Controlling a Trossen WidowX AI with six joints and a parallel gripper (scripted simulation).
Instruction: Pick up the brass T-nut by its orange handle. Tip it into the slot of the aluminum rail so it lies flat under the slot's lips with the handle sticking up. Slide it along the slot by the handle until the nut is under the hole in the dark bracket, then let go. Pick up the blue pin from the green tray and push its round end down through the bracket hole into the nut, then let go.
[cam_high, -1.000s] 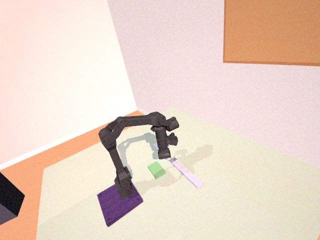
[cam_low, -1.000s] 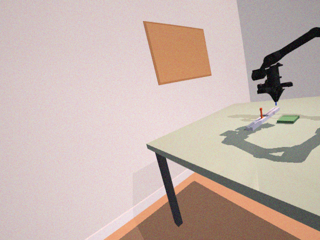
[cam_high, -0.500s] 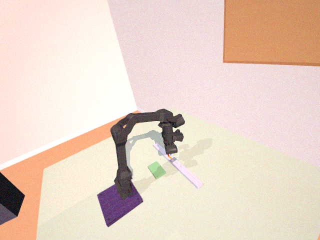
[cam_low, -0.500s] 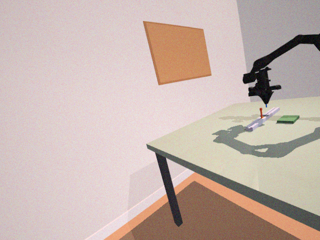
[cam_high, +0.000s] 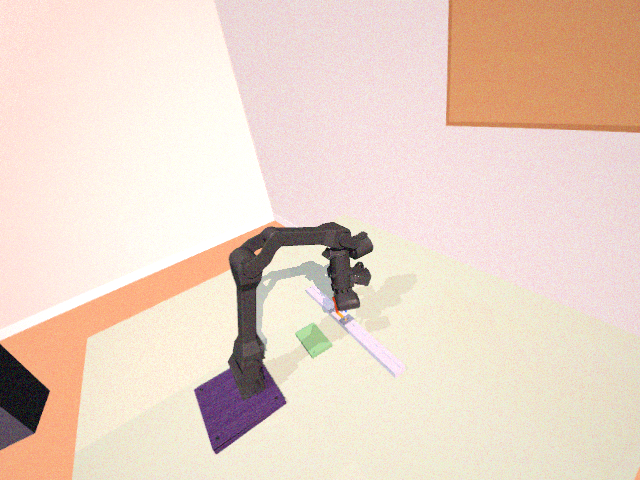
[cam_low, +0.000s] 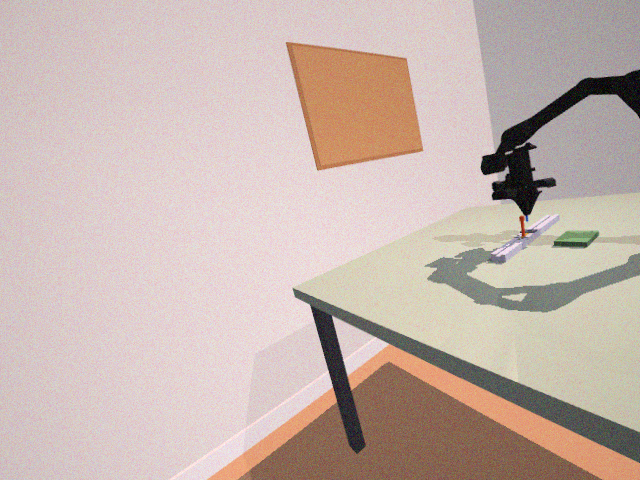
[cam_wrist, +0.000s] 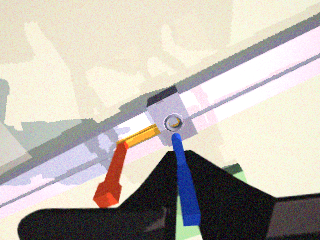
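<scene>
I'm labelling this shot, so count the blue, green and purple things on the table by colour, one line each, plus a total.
Blue: 0
Green: 1, the tray
Purple: 1, the base plate
Total: 2

1 bracket (cam_high: 347, 322) (cam_low: 530, 230) (cam_wrist: 165, 107) on 1 rail (cam_high: 374, 347) (cam_low: 504, 253) (cam_wrist: 240, 87), 1 handle (cam_high: 335, 304) (cam_low: 522, 226) (cam_wrist: 115, 170) beside it, 1 tray (cam_high: 313, 339) (cam_low: 576, 238) between rail and base plate (cam_high: 222, 413)

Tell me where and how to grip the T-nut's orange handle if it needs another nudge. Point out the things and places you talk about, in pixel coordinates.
Probably best at the upper part of the upright handle (cam_high: 336, 305) (cam_low: 522, 226) (cam_wrist: 114, 172), from above, jaws astride it: it stands tall over the rail (cam_high: 374, 347) (cam_low: 545, 223) (cam_wrist: 250, 85), with its thicker head on top to check slipping.
</scene>
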